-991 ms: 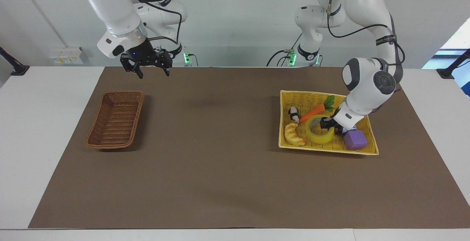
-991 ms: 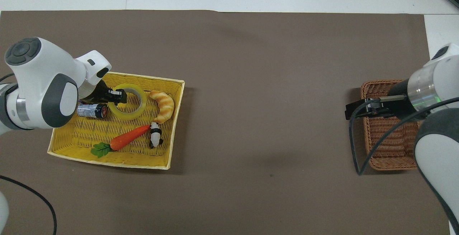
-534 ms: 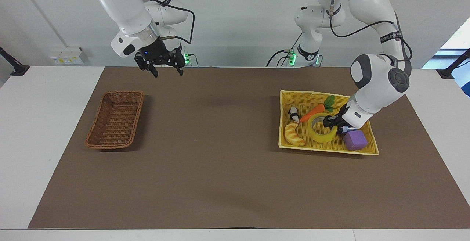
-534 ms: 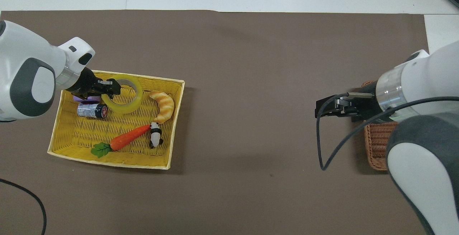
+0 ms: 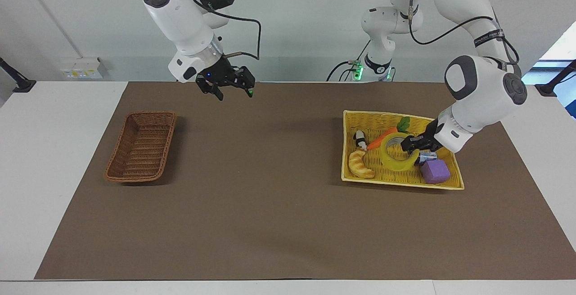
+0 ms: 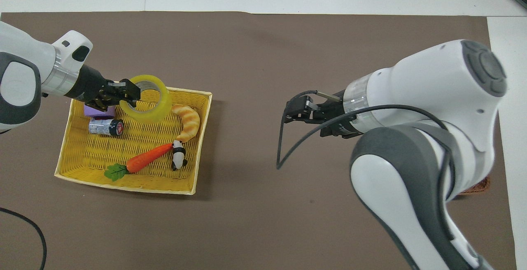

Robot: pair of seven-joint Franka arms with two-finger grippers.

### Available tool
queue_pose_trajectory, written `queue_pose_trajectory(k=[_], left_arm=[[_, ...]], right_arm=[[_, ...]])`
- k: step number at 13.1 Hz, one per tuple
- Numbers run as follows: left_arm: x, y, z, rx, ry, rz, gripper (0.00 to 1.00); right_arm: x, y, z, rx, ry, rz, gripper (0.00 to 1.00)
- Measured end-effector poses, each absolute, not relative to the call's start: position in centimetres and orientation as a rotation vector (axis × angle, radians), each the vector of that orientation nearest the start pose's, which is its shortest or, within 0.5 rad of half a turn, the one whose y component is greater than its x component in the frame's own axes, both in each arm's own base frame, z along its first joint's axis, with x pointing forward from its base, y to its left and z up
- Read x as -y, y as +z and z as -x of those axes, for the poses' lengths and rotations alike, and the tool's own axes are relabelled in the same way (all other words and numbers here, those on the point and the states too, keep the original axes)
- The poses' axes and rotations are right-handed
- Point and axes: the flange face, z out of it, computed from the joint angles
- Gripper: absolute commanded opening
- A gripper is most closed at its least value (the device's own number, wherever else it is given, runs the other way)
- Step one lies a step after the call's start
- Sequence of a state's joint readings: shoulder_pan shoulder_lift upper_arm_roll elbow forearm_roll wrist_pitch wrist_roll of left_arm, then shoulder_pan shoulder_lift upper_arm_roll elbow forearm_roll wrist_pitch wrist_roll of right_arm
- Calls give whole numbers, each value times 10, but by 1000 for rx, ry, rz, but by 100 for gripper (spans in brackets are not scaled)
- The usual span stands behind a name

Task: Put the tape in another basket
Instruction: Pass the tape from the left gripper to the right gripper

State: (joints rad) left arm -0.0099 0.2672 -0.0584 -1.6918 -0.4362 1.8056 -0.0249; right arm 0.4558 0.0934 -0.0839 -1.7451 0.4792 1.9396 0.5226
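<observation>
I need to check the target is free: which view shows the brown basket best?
The facing view: the whole brown basket shows, with nothing in it. In the overhead view the right arm covers nearly all of it; only a sliver of rim peeks out.

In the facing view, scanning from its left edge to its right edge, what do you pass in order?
Brown wicker basket → right end effector over the mat → croissant → tape, held up by the left end effector → purple block.
</observation>
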Motion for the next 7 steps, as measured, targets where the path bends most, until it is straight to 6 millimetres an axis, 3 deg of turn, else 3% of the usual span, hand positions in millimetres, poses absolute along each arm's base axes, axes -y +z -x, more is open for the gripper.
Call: queue_pose_trajectory(k=[3, 7], left_arm=[[125, 437, -610, 57, 386, 3601, 0], [194, 438, -594, -59, 454, 3668, 0]], right_arm=[[-296, 504, -555, -545, 155, 2551, 100], [-306, 504, -555, -648, 225, 2420, 100]])
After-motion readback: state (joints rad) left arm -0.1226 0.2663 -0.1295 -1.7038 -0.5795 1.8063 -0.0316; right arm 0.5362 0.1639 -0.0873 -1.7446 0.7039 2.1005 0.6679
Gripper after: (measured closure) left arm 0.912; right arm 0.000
